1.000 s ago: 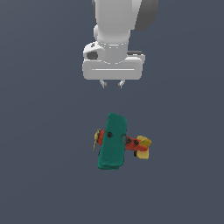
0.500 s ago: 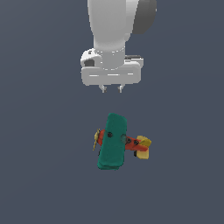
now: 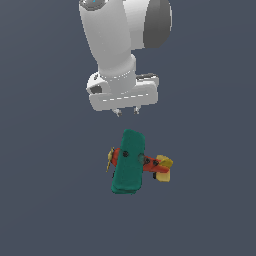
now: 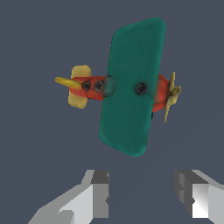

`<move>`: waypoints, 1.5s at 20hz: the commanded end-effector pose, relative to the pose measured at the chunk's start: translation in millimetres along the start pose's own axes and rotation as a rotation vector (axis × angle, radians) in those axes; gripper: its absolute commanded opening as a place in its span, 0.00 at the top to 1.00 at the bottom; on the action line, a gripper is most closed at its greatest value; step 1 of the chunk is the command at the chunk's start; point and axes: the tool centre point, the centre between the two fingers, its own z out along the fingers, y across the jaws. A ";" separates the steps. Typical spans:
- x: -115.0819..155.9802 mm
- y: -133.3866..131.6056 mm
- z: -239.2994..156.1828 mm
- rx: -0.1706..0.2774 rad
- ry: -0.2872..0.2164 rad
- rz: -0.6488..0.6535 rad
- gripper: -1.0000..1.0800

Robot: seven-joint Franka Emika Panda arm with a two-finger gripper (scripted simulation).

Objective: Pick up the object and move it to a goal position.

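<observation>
Since half a second ago, we see that the arm (image 3: 117, 45) has tipped over a bit, so its big white body now leans toward the upper left of the exterior view. Its hand has come down closer to the toy. The toy plane (image 3: 132, 162) has not moved at all; it sits at the same spot as before.

We call the grasping part the fingers (image 3: 127, 111), and only their two little tips (image 3: 118, 112) poke out under the white hand in the exterior view. In the wrist view the fingers (image 4: 143, 197) stand wide apart with a clear gap between them, so they are open and hold nothing.

We find the toy plane (image 4: 127, 87) lying flat on the dark surface (image 3: 45, 200), a little below the middle of the exterior view. It is straight under the fingers but not touching them; there is bare space between. Its wide green wing (image 3: 129, 161) runs up and down the picture. The yellow propeller (image 3: 109, 159) points to the exterior view's left and the yellow tail (image 3: 164, 168) to the exterior view's right.

We see nothing else near the plane, so nothing blocks the fingers.
</observation>
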 end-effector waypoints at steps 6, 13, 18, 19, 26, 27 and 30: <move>21.4 4.8 17.0 0.116 -0.016 0.003 0.38; 41.3 10.1 32.5 0.228 -0.018 0.003 0.38; 55.4 14.6 43.2 0.310 -0.012 0.003 0.38; 58.2 15.6 45.3 0.327 -0.010 0.003 0.38; 77.7 23.4 59.4 0.444 0.012 0.003 0.38; 80.4 24.7 61.3 0.461 0.016 0.002 0.38; 88.6 28.8 66.9 0.511 0.030 0.002 0.38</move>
